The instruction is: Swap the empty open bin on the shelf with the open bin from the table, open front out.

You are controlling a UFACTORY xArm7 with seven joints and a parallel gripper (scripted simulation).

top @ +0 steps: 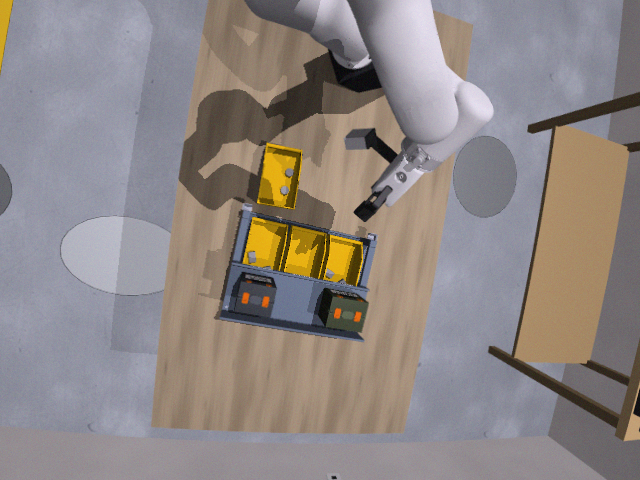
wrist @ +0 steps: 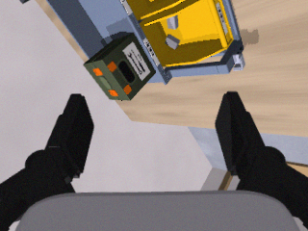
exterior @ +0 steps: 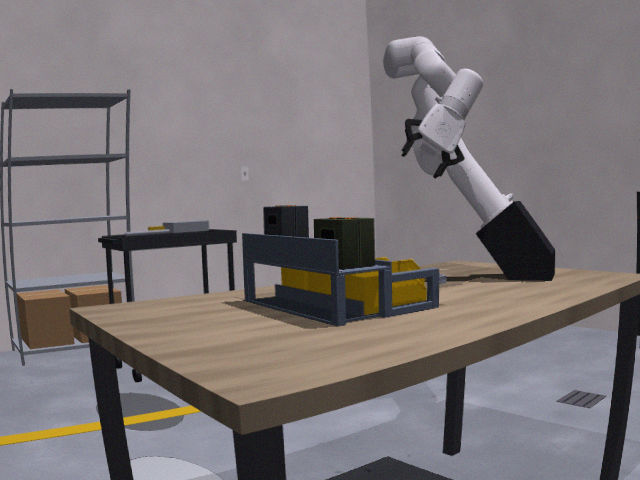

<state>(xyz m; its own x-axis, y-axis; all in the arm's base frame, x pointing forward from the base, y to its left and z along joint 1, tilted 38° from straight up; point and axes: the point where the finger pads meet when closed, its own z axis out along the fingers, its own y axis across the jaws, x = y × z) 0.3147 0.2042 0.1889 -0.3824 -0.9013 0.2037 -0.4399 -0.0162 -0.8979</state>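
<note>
Mid-slot of shelf unit: bin, open, yellow, empty [top: 305, 252] [wrist: 148, 9], qty 1; in its place betw. two other yellow bins. Adj., one side: bin w/ grey pcs. by dark case [top: 265, 240]. Adj., other side: bin w/ grey pcs. by green case [top: 343, 257] [exterior: 408, 293] [wrist: 199, 36]. Shelf unit, blue-grey [top: 292, 328] [exterior: 289, 253] [wrist: 199, 70], carries all three; behind bins, on upper board: dark grey case [top: 255, 299] [exterior: 281, 221] & green case [top: 343, 314] [exterior: 347, 240] [wrist: 120, 69], well apart. Near shelf front, on tabletop [top: 284, 382] [exterior: 310, 361] [wrist: 269, 96]: loaded yellow bin [top: 279, 178], qty 1, w/ 2 grey pcs. End effector [top: 360, 175] [exterior: 421, 164] [wrist: 154, 109], black fingers: wide open, nil held, nil touched; above tabletop, off to green-case side, apart from all bins. Arm, white [top: 408, 67] [exterior: 478, 180], on blk. base [top: 359, 77] [exterior: 522, 248] at tabletop's far end (ext. view).
</note>
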